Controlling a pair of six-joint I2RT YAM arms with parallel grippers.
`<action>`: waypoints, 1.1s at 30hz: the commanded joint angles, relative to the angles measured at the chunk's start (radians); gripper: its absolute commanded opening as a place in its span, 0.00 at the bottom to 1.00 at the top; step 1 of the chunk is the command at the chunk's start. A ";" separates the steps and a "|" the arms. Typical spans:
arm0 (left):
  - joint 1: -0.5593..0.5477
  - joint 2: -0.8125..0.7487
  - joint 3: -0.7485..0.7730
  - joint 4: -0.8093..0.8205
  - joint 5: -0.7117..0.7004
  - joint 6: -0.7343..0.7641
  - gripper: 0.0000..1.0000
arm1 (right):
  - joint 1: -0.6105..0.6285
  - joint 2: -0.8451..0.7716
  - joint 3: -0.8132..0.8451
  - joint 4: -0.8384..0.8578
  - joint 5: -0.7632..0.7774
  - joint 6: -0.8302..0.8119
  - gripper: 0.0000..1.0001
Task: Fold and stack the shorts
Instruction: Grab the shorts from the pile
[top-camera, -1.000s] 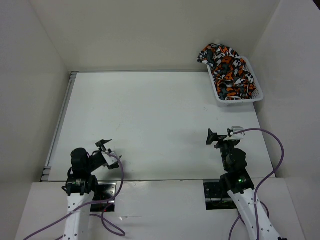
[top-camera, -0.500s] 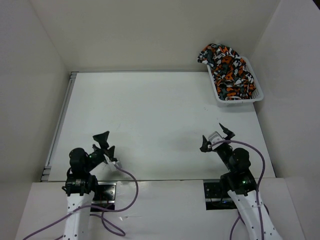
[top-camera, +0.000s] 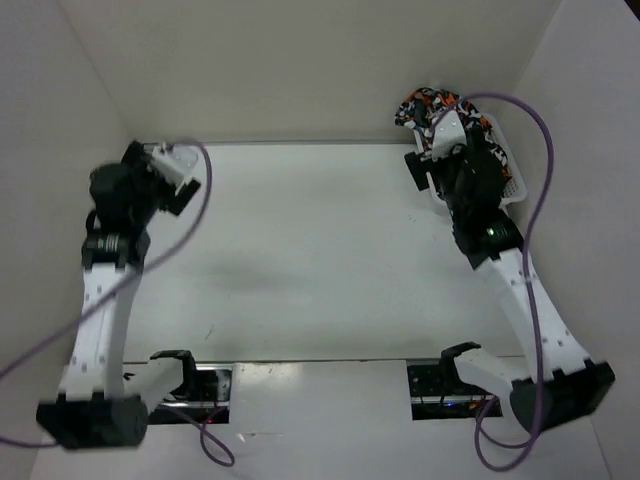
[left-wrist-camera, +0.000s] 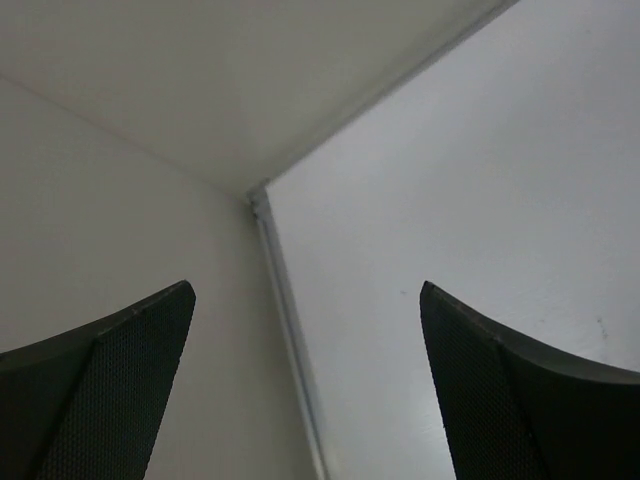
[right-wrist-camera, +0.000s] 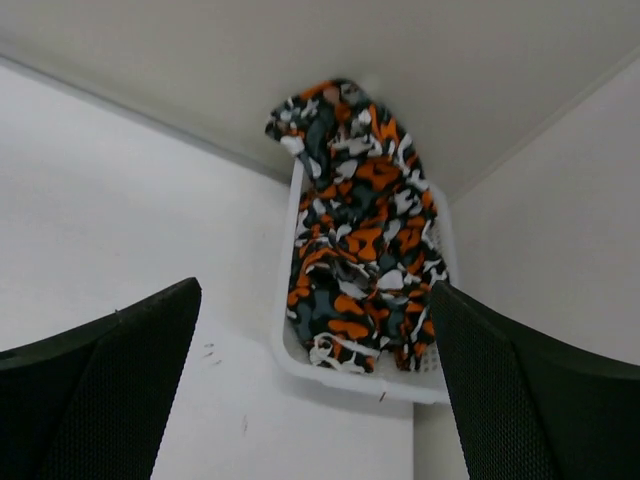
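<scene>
The shorts (right-wrist-camera: 355, 225) are lying heaped in the basket (right-wrist-camera: 345, 382) on the worktop (right-wrist-camera: 120, 230), spilling over its far rim; the gripper (right-wrist-camera: 312, 288) is gaping wide.

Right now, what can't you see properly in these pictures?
- Top view: the right arm covers most of the orange, white, black and grey-teal camouflage cloth shorts and the white plastic lattice basket.
- Right wrist view: the shorts lie heaped, so how many there are cannot be counted; a black finger cuts off the basket's near corner.
- Top view: the left gripper is blurred; its jaws cannot be read there.
</scene>
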 joint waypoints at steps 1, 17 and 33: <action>-0.007 0.455 0.267 -0.347 -0.176 -0.383 1.00 | -0.069 0.284 0.154 -0.151 0.071 0.141 1.00; -0.188 1.111 0.786 -0.408 0.106 -0.497 1.00 | -0.455 1.176 0.880 -0.317 -0.107 0.710 1.00; -0.355 1.179 0.867 -0.399 -0.055 -0.434 1.00 | -0.519 1.220 0.949 -0.342 -0.430 0.821 0.04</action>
